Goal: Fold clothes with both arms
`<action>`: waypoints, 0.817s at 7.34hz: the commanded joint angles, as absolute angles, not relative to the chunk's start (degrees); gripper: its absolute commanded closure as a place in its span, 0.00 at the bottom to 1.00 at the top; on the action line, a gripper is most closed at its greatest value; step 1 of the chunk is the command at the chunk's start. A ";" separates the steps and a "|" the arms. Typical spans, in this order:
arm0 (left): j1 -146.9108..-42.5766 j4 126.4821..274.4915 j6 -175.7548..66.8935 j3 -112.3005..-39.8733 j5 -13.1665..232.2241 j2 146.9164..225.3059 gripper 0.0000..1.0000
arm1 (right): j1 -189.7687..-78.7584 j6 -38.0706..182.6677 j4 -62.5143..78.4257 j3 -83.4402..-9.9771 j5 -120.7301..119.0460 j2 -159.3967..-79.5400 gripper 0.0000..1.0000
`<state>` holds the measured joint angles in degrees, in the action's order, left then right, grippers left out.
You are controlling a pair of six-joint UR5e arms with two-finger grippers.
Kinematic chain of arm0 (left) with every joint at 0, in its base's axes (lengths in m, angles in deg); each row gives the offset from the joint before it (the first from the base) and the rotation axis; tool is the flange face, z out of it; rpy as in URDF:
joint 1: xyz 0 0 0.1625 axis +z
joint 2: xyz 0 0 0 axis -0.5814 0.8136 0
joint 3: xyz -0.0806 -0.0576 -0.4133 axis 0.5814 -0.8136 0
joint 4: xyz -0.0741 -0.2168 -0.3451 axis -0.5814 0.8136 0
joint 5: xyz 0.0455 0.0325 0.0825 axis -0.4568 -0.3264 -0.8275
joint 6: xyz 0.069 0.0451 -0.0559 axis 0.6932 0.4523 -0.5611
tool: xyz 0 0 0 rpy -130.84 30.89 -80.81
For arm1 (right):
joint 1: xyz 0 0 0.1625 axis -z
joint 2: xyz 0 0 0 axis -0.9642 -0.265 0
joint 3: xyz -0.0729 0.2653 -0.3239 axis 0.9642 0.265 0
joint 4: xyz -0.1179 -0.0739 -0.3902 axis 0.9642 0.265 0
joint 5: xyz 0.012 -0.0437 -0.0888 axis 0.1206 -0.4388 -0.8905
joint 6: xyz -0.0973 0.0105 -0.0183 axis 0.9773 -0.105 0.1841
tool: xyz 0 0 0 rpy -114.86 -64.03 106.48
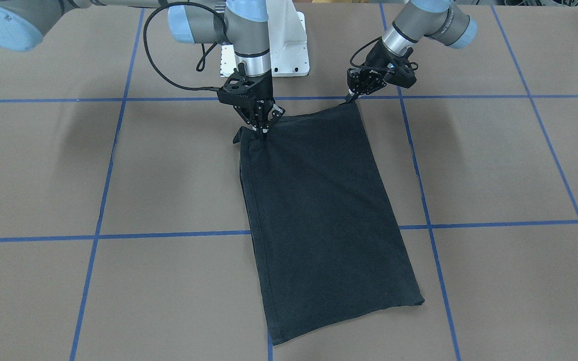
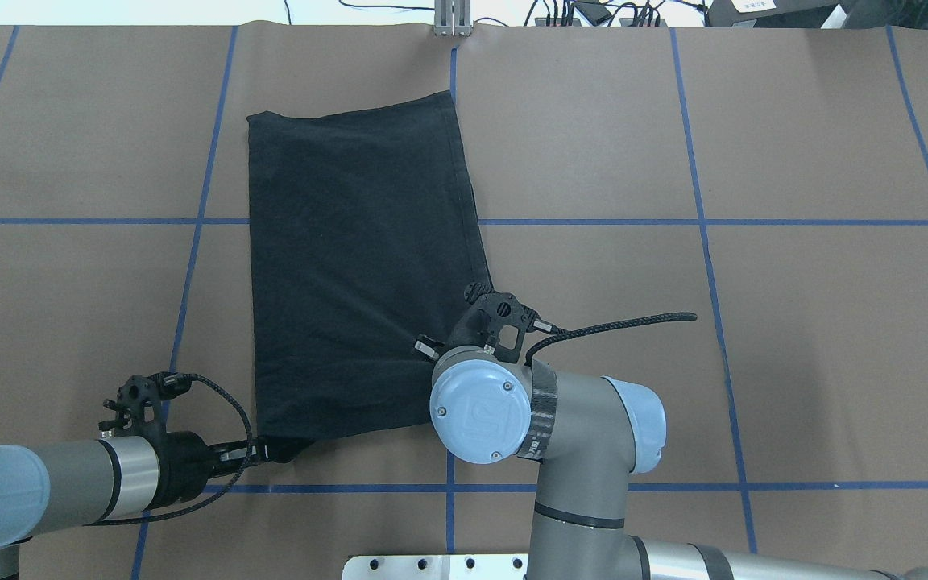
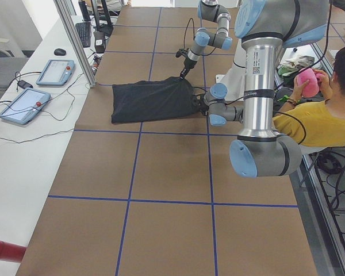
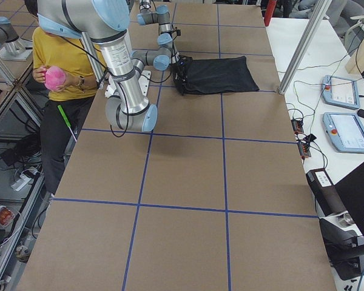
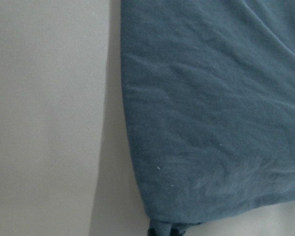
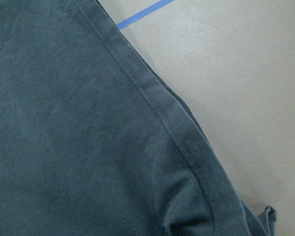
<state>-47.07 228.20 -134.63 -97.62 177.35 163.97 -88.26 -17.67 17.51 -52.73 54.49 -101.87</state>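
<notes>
The shirt [image 1: 319,210] lies folded lengthwise on the table [image 1: 494,165]. Left claw [image 1: 352,97] & right claw [image 1: 262,131] each clamped on a corner near robot. Better lift both evenly, edge taut, lay on far hem.

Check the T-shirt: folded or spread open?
Folded. The T-shirt lies as a narrow black rectangle with no sleeves or print showing; layers are visible along one edge.

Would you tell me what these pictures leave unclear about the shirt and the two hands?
- Shirt print: none shows in any view; only plain black cloth faces up.
- Right hand fingertips: in the overhead view, hidden under the right arm.
- Left hand fingers: cut off by its wrist view's bottom edge; too small in the side views.
</notes>
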 commanded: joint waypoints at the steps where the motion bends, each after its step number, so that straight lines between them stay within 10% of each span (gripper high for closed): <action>1: -47.15 228.17 -134.62 -102.25 177.91 163.18 1.00 | -84.24 -17.72 17.78 -60.53 54.45 -107.72 1.00; 6: -47.58 227.82 -134.62 -108.61 183.41 161.94 1.00 | -78.84 -17.38 30.09 -74.74 52.77 -111.01 1.00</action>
